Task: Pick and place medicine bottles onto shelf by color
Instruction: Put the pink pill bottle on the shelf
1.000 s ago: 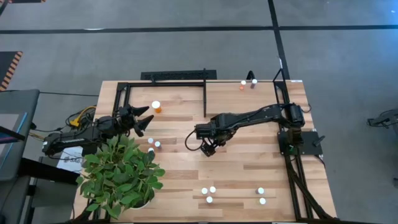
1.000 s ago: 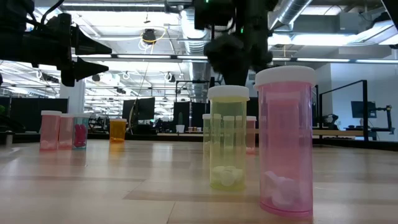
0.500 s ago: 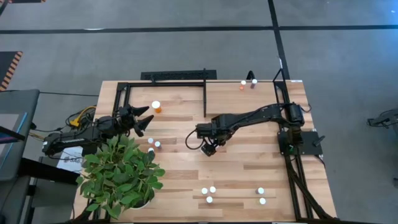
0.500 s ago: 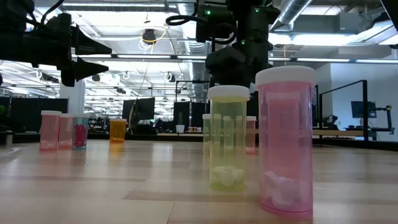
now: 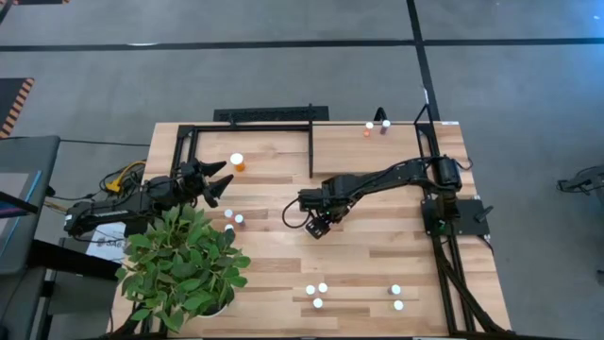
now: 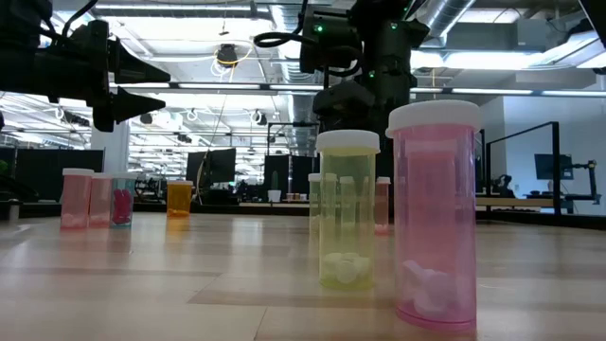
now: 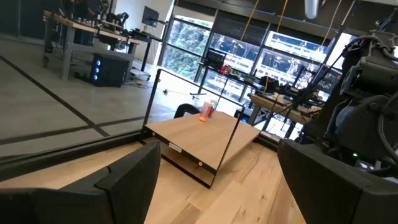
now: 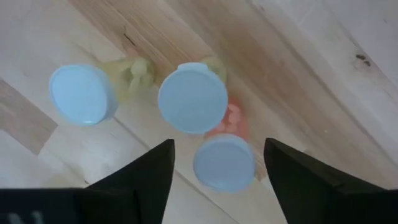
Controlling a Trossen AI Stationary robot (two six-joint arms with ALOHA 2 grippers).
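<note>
My right gripper (image 5: pixel 318 227) (image 8: pixel 219 147) points down over three white-capped vials standing together at the table's middle. It is open. Its fingers stand on either side of a red-bodied vial (image 8: pixel 224 163) without touching it. Two green-bodied vials (image 8: pixel 193 98) (image 8: pixel 83 94) stand just beyond. In the high view the gripper hides this group. My left gripper (image 5: pixel 219 179) (image 7: pixel 217 174) waits open and level at the table's left, facing the shelf (image 5: pixel 274 151) (image 7: pixel 205 134), and a larger orange bottle (image 5: pixel 237 162) (image 7: pixel 207 109) stands upright on the table.
A potted plant (image 5: pixel 184 264) fills the near left corner, with three vials (image 5: pixel 234 218) beside it. Several vials (image 5: pixel 317 293) (image 5: pixel 396 297) stand near the front edge; two (image 5: pixel 377 126) stand at the far edge. In the low view, green (image 6: pixel 347 213) and pink (image 6: pixel 436 218) bottles stand close.
My right gripper has come down a little toward the group of vials at the table's middle, still pointing down.
</note>
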